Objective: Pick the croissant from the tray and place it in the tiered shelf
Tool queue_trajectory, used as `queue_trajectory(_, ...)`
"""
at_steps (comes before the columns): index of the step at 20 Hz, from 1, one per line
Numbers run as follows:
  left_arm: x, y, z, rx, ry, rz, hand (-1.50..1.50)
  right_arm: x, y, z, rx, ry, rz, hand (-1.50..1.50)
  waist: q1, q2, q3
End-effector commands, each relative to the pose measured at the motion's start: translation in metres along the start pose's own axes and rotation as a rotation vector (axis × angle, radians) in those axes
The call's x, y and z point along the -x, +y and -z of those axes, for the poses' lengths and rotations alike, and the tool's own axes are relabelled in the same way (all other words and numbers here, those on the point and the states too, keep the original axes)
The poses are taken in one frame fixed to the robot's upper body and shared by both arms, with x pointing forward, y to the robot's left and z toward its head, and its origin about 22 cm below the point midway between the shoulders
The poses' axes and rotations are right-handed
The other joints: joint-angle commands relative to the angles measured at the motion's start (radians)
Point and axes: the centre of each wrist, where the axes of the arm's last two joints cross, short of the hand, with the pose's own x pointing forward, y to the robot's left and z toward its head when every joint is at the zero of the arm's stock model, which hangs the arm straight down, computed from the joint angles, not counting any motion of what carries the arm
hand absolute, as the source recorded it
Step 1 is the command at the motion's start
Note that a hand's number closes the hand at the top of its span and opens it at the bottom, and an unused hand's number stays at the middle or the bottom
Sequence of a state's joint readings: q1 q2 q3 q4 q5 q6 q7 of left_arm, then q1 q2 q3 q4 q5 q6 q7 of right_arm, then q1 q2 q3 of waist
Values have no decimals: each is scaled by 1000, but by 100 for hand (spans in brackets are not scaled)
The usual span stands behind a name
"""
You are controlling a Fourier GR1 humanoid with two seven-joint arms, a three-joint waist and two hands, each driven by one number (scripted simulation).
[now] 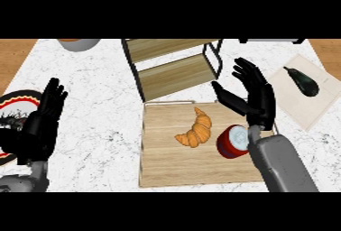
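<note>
— One croissant (pixel 194 128), where?
— Middle of the tray (pixel 166 171), long axis running near to far, near end bent left.
— Hands?
— Two. Right hand (pixel 258 100): open, fingers straight, holding nothing, just right of the croissant and a little farther; the nearer one. I'd judge its reach goes left and nearer. Left hand (pixel 40 122): open, resting well off left, holding nothing.
— Shelf (pixel 170 72)?
— Beyond the tray's far edge.

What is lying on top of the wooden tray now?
A croissant lies on the tray, untouched, and a red round object beside it. The right robot hand and its forearm cover the tray's right edge and part of the red object.
</note>
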State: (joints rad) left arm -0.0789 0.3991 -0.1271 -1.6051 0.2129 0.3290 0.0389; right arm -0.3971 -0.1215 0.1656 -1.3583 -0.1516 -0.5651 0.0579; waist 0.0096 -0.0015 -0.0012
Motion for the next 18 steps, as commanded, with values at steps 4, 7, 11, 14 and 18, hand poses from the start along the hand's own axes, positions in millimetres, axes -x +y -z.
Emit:
queue_trajectory(4, -7, -14, -13, -16, 19, -39, 0, -51, 2, -30, -215, -57, -76, -150, -19, -6, 0)
queue_trajectory(7, -4, -7, -3, -14, 31, -30, 0, -56, 5, -33, -345, 10, -300, -150, -24, -8, -2)
queue_trajectory(11, -3, -13, -6, -8, 28, -46, 0, -90, 18, -31, -443, 83, -529, -150, -13, -9, -4)
queue_trajectory(14, 0, 2, -14, 4, 49, -21, 0, -102, 23, -30, -459, 111, -787, -150, 3, -17, -6)
queue_trajectory(18, -10, -11, -4, 20, 27, -22, 0, -123, 64, -33, -441, 170, -1039, -150, 10, -10, -5)
